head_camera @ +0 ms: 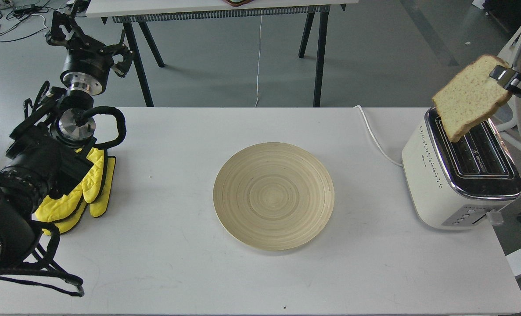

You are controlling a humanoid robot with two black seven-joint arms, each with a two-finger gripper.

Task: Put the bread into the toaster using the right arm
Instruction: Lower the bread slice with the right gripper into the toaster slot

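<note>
Pale tan bread (468,96) is held tilted by its upper edge in the closed right hand (501,75), its lower corner just above the toaster (460,175), so levelling and lowering into a slot seems called for next.

before me on the white table (177,272) i see 1 round pale wooden plate (273,195) with ringed grain near the middle, yellow quilted oven mitts (94,189) stacked at its left edge, and beyond it a second table (216,11) on black legs.
</note>
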